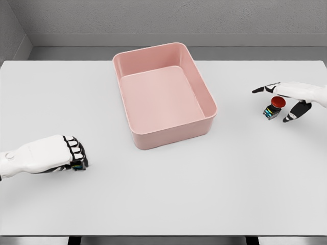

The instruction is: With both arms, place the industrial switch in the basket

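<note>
A small industrial switch (274, 107) with a red mushroom button and a dark body stands on the white table at the right. My right hand (287, 99) hovers around it, fingers spread open, one above and one beside it, not closed on it. The pink basket (203, 84) sits in the middle of the table with nothing in it. My left hand (74, 153) rests at the lower left with its fingers curled, holding a small dark object with a colourful side.
The white table (163, 204) stretches wide around the basket. A grey wall runs behind the table's far edge. The switch stands roughly a hand's width to the right of the basket's right wall.
</note>
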